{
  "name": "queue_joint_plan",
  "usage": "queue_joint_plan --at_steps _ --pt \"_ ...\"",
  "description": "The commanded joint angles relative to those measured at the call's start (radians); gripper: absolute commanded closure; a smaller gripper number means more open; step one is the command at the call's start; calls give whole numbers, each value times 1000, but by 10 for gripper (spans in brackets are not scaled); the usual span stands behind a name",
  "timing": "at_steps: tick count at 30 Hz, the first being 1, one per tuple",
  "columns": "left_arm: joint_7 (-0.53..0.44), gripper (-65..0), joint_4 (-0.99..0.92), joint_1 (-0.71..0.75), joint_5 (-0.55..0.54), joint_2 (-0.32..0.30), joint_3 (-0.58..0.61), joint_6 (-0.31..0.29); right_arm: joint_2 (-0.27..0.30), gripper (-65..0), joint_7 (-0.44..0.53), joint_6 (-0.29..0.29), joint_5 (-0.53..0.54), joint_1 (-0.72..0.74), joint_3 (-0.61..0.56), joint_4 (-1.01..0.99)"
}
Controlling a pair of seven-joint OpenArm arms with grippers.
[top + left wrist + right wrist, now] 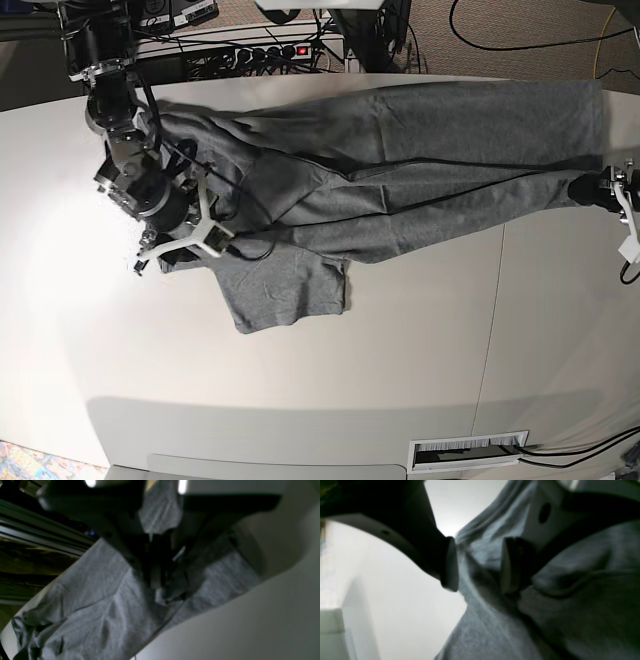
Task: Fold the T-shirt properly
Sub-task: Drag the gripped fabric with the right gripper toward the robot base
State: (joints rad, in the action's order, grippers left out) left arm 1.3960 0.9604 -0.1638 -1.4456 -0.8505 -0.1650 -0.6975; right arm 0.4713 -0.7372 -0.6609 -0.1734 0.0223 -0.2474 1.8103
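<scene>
Right fingers [450,562]: spread apart, grey cloth showing in the gap between the two pads, neither pad clearly pressing it.
Right gripper [190,240]: low over the shirt's end at the base view's left, near the sleeve.
Left fingers [160,577]: dark and blurred, pressed together on a bunched fold of grey cloth.
Left gripper [612,190]: at the shirt's edge on the base view's right.
T-shirt [400,160]: heather-grey, wrinkled, stretched long across the far side of the tabletop, one sleeve lying toward the near side.
Tabletop [330,380]: pale, smooth, carrying the shirt.
</scene>
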Motion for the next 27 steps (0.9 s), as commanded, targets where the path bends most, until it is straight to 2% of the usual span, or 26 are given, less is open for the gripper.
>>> queue_joint_plan --at_steps 1,3,5,22,23,24,26,27 --pt "0 0 11 -16 -26 -31 -8 -1 13 -286 11 8 -42 29 -11 14" --pt "0 0 11 -16 -25 -31 -8 -1 13 -286 -3 12 -123 44 -43 14" --pt "0 0 11 -16 -25 -31 -8 -1 13 -286 -7 12 -157 56 -57 14" --pt "0 0 11 -16 -29 -31 -8 -1 43 -280 2 14 -160 80 -57 -71" --pt "0 0 11 -16 -29 -31 -8 -1 43 -243 0 14 -160 80 -57 -71" --pt "0 0 11 -16 -28 -31 -8 -1 43 -180 -6 14 -160 80 -57 -70" --pt "0 0 11 -16 -29 -31 -8 -1 43 -19 -40 14 -157 80 -57 -61" --pt "0 0 11 -16 -29 -31 -8 -1 43 0 -63 15 -157 80 -57 -51"
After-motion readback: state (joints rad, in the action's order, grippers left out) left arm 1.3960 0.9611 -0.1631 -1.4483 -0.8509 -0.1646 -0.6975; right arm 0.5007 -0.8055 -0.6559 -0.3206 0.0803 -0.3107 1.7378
